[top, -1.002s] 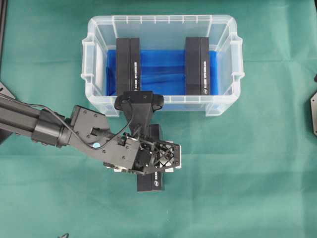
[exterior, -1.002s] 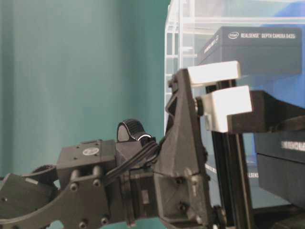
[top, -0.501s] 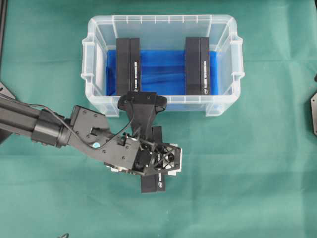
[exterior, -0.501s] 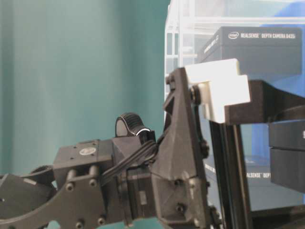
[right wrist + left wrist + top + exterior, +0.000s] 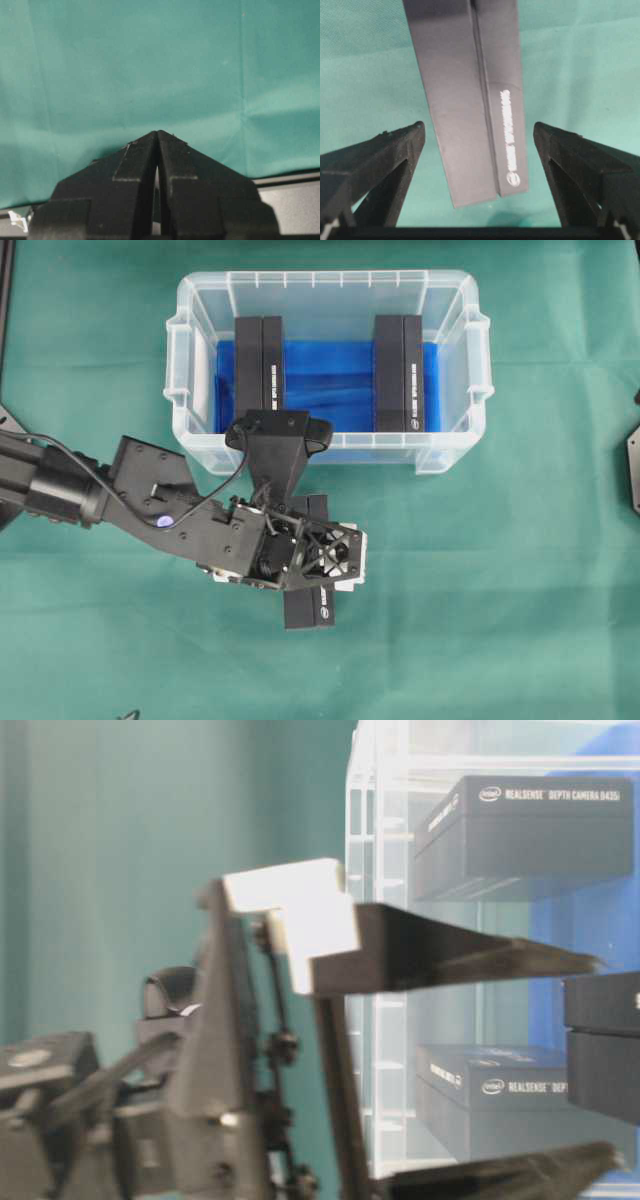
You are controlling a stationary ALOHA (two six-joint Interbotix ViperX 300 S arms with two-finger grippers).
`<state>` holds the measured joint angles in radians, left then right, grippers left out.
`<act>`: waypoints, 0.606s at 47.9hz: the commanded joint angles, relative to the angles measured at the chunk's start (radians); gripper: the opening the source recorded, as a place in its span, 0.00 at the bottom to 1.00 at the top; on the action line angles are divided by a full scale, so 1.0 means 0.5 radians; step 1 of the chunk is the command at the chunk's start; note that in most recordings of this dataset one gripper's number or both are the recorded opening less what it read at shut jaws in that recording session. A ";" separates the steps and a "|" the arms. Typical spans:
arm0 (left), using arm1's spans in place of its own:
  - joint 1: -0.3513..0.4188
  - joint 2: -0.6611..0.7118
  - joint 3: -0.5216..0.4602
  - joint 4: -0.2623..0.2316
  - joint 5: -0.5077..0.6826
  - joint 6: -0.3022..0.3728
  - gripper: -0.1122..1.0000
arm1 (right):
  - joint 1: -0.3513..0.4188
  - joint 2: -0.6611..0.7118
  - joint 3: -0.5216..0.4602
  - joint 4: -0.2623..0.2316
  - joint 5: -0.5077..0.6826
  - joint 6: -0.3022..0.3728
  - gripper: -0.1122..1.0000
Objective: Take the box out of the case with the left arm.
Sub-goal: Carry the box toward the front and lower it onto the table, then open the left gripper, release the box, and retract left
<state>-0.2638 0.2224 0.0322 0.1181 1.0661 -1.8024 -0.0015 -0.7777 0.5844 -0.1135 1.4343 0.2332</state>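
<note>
The clear case [image 5: 190, 360] with a blue floor stands at the top centre and holds two black boxes, one on the left [image 5: 258, 375] and one on the right [image 5: 398, 370]. A third black box [image 5: 310, 608] [image 5: 470, 100] stands on its narrow side on the green cloth in front of the case. My left gripper [image 5: 310, 565] [image 5: 478, 125] hangs over it, open wide, with its fingers [image 5: 395, 150] clear of both sides of the box. In the right wrist view my right gripper [image 5: 157, 134] is shut and empty above bare cloth.
Green cloth [image 5: 500, 620] covers the table around the case. From table level the case's front wall [image 5: 365, 920] rises right behind the left gripper's fingers [image 5: 440, 948], and the freed box [image 5: 600, 1040] shows at the right edge. A dark arm base [image 5: 632, 470] sits at the far right.
The left gripper's jaws have opened wide and let go of the box, which now stands slightly turned on the cloth. The left arm has risen a little.
</note>
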 commanded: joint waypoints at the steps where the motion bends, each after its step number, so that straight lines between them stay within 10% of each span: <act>1: 0.009 -0.092 -0.104 0.006 0.043 0.025 0.88 | -0.003 0.006 -0.025 -0.003 -0.006 0.000 0.12; 29: 0.015 -0.129 -0.218 0.018 0.252 0.117 0.88 | -0.003 0.009 -0.021 -0.009 -0.006 0.000 0.12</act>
<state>-0.2546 0.2056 -0.0706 0.1227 1.1904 -1.7457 -0.0015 -0.7762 0.5860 -0.1150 1.4358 0.2332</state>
